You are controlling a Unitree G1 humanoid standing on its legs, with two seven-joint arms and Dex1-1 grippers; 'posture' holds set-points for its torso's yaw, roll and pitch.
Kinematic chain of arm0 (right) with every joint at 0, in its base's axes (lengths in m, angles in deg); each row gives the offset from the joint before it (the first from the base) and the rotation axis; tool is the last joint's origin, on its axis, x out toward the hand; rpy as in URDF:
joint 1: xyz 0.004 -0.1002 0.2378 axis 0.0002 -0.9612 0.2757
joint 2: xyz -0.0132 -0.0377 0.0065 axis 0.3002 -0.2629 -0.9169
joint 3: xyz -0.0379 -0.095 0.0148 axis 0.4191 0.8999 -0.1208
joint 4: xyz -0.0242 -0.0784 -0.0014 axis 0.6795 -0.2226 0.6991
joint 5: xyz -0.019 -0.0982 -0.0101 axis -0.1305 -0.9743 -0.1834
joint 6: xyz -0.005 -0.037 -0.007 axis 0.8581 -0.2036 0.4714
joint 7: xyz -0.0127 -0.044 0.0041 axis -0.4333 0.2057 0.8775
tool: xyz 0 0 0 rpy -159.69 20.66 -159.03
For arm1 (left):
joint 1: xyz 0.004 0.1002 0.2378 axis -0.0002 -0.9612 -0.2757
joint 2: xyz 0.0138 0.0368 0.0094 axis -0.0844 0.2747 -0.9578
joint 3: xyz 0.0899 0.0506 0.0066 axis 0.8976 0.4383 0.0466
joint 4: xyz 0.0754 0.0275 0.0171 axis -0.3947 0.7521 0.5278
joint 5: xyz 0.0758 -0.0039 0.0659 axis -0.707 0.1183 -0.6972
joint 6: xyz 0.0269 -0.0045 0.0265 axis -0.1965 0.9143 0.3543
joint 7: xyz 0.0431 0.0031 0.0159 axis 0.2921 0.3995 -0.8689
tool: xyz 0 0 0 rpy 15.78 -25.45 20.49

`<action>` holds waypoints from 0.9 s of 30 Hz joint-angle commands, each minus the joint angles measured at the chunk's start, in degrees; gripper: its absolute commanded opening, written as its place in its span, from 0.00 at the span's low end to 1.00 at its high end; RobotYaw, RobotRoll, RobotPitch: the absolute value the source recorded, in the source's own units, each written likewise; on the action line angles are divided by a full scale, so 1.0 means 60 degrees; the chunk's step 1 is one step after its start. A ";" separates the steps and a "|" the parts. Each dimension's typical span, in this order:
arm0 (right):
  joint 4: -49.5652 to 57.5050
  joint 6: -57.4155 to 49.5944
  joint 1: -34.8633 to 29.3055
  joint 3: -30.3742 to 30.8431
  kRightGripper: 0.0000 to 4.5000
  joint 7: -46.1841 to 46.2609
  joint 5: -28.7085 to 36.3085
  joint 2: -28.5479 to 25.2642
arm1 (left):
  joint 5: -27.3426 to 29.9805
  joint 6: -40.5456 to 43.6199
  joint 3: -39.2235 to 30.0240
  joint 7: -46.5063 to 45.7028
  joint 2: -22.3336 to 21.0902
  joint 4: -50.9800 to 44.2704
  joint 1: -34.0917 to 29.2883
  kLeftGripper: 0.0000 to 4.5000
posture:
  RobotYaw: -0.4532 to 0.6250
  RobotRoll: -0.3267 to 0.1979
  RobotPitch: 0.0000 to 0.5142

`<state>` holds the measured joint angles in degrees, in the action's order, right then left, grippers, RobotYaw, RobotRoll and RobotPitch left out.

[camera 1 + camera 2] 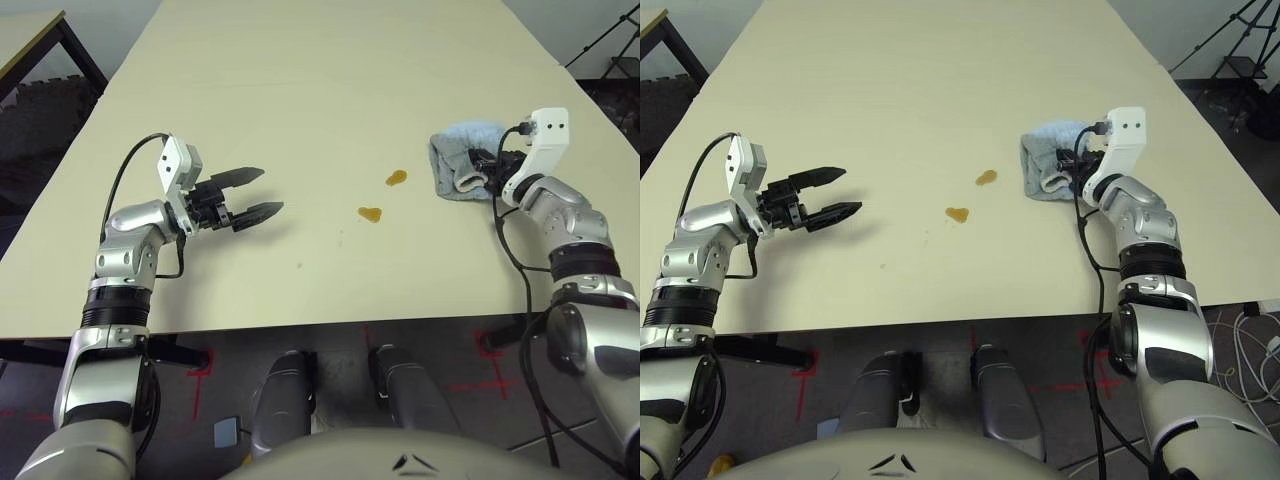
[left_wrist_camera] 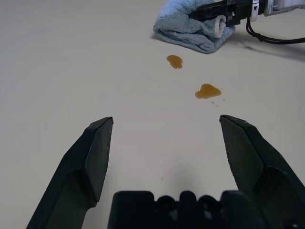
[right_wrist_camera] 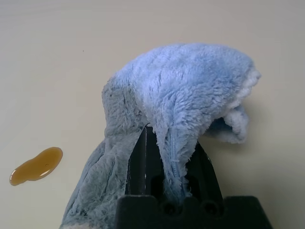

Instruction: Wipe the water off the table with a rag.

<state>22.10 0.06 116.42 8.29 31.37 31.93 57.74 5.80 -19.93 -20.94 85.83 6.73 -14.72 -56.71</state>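
Left gripper (image 1: 250, 193), black two-finger type, sits nearest, spread wide and level just above the pale cream-beige surface (image 1: 300, 80); it holds nothing. Looks parked on the left side to leave the wiping lane free.

Mid-surface: the water, two small amber-orange blobs, one nearer (image 1: 370, 214) and one slightly farther (image 1: 396, 178), plus tiny specks beside the nearer one. Both untouched, so wiping isn't started.

Farther right: right gripper (image 3: 169, 167) pinched tight on a fold of the soft light blue-grey terry rag (image 1: 462, 158), bunched up around the fingers, paler hem showing. Rag sits just beside the farther blob, not touching it. The bunched grip likely gives a thick pad to drag left across both blobs.
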 commanded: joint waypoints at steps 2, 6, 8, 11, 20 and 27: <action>-0.0097 -0.0216 -0.0012 0.0548 0.01 0.0399 -0.0482 0.0350 | -0.0159 -0.0066 0.0101 0.0046 -0.0011 -0.0016 -0.0010 1.00 | 0.31 0.62 0.24; -0.0408 -0.0169 0.0026 0.0676 0.01 0.0637 -0.0676 0.0620 | -0.0155 -0.0045 0.0100 0.0040 -0.0018 -0.0077 -0.0050 1.00 | 0.32 0.62 0.25; -0.0505 -0.0180 0.0066 0.0766 0.01 0.0697 -0.0739 0.0838 | -0.0149 -0.0026 0.0096 0.0044 -0.0036 -0.0116 -0.0082 1.00 | 0.32 0.62 0.25; -0.0482 -0.0251 0.0136 0.0858 0.01 0.0712 -0.0743 0.1203 | -0.0148 -0.0014 0.0086 0.0062 -0.0073 -0.0138 -0.0122 1.00 | 0.32 0.62 0.26; -0.0104 -0.0610 0.0260 0.1119 0.01 0.0751 -0.0723 0.2364 | -0.0126 0.0053 0.0074 0.0032 -0.0091 -0.0261 -0.0214 1.00 | 0.33 0.62 0.27; 0.0298 -0.0873 0.0137 0.1501 0.01 0.0683 -0.0856 0.3065 | -0.0127 0.0062 0.0075 0.0005 -0.0071 -0.0290 -0.0239 1.00 | 0.33 0.62 0.27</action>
<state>24.57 -3.35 118.40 14.94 36.44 27.09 74.26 5.73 -19.84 -20.94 85.84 6.69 -15.20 -57.08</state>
